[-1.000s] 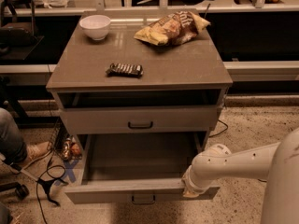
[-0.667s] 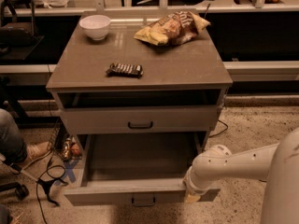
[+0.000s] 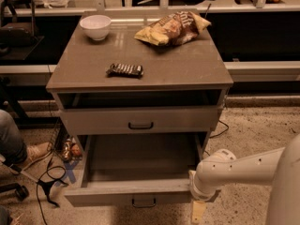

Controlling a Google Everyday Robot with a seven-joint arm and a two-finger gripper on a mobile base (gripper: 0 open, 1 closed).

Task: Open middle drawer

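- The drawer unit [image 3: 58, 102] fills the middle of the camera view. Its grey-brown tabletop [image 3: 187, 64] is flat and faintly glossy.
- The robot's pale arm [image 3: 243, 170] comes in from the lower right. Its rounded wrist joint sits against the right front corner of the drawer that is pulled out.
- The middle drawer [image 3: 140, 158] is pulled far out toward the camera, so its plain grey inside lies open to view. Its flat front panel runs across the bottom of the view.
- Above it, the upper drawer [image 3: 93, 121] has its front about flush with the unit, with a dark open slot between it and the tabletop.
- A person's leg [image 3: 9, 139] in blue trousers and a tan shoe [image 3: 35, 151] show at the left edge, near dark cables [image 3: 47, 186] on the speckled floor.
- A crumpled chip bag [image 3: 173, 28] lies at the back right of the tabletop.
- A white bowl [image 3: 95, 26] stands upright at the back left, well apart from the bag.
- A dark wrapped bar [image 3: 125, 70] lies flat nearer the front, left of centre.
- The gripper [image 3: 198, 211] hangs pointing downward just below the wrist, beside the right end of the middle drawer's front panel. Its fingers are apart.
- A small dark bar handle [image 3: 144, 202] sits at the centre of the middle drawer's front, to the left of the gripper and apart from it.
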